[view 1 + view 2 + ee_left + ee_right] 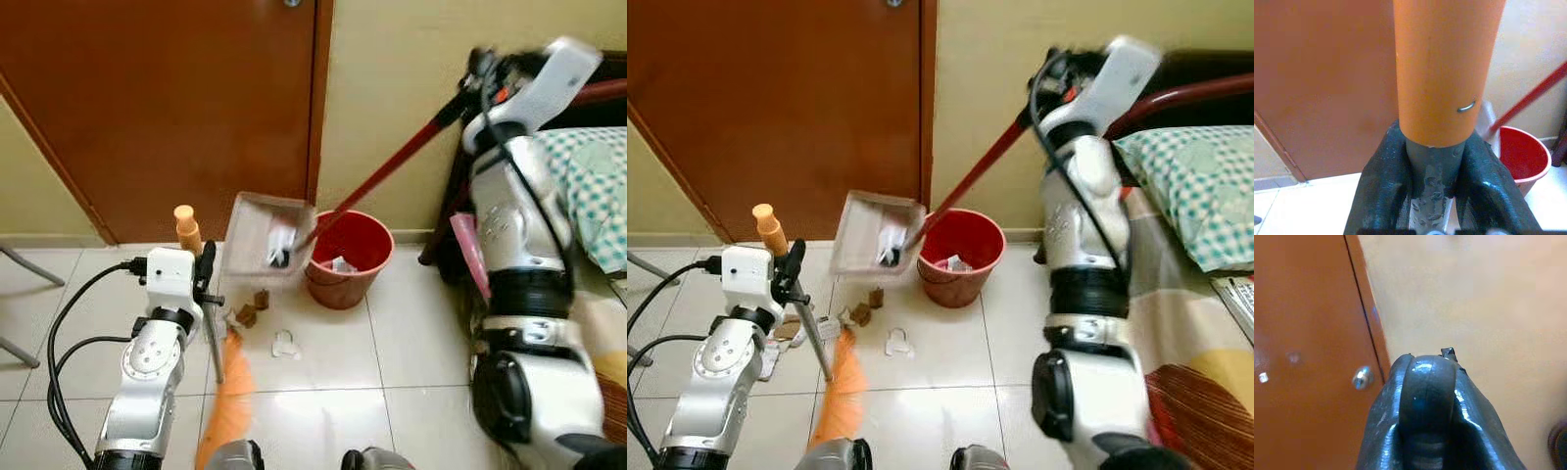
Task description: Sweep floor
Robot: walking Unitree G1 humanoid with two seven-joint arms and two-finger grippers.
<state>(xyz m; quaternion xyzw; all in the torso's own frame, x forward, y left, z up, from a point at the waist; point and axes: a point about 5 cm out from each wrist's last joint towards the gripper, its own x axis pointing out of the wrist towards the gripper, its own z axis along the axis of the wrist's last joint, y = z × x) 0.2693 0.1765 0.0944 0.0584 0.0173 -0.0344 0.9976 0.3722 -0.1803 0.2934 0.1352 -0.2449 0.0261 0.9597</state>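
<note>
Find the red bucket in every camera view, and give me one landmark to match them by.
Left eye view: red bucket on the floor, centre, right of the raised dustpan.
Right eye view: centre, right of the dustpan.
Left wrist view: right edge, behind the broom handle.
Right wrist view: not in it.
Shared landmark: the brown door.

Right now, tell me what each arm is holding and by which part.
Left tool grips the broom on its grey shaft, just below the orange handle end. Right tool holds the dustpan by the top of its long red handle.
</note>
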